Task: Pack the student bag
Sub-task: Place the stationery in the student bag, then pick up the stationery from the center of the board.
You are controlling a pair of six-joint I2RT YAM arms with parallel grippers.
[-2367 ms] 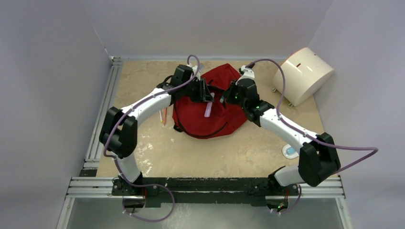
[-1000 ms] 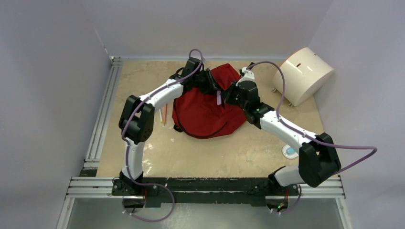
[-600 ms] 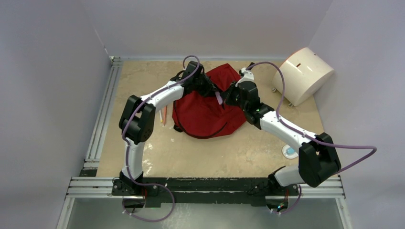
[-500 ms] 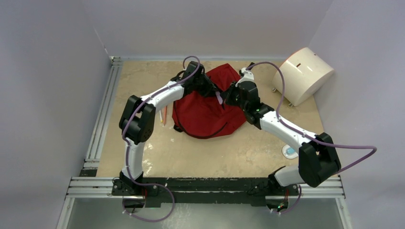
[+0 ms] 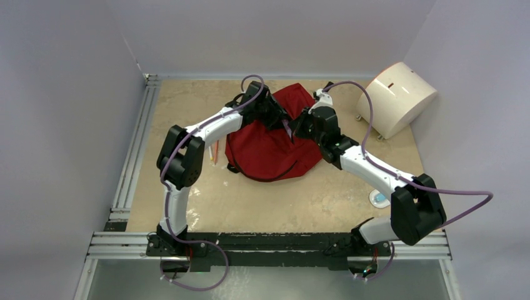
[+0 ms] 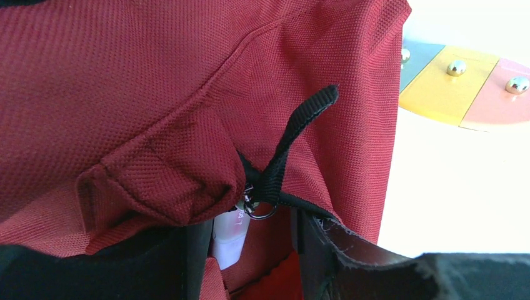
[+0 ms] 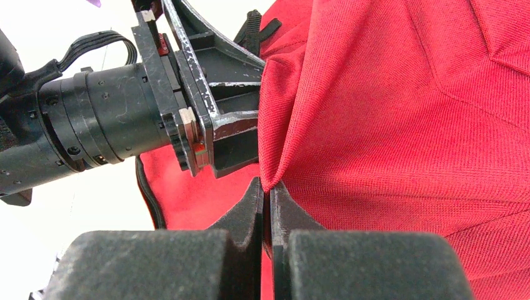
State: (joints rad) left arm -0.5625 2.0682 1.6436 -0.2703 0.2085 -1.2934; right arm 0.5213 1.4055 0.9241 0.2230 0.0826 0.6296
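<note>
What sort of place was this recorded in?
Most likely a robotics lab work cell: plain walls box in a tabletop, aluminium rails frame it, and the left arm and right arm are bolted at its near edge, reaching over a student bag.

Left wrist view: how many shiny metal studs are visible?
3, top right beyond the student bag: the stud on the blue-grey strip at the bag's edge, the stud on the yellow strip, the stud on the pink strip. The bag may hide others.
</note>
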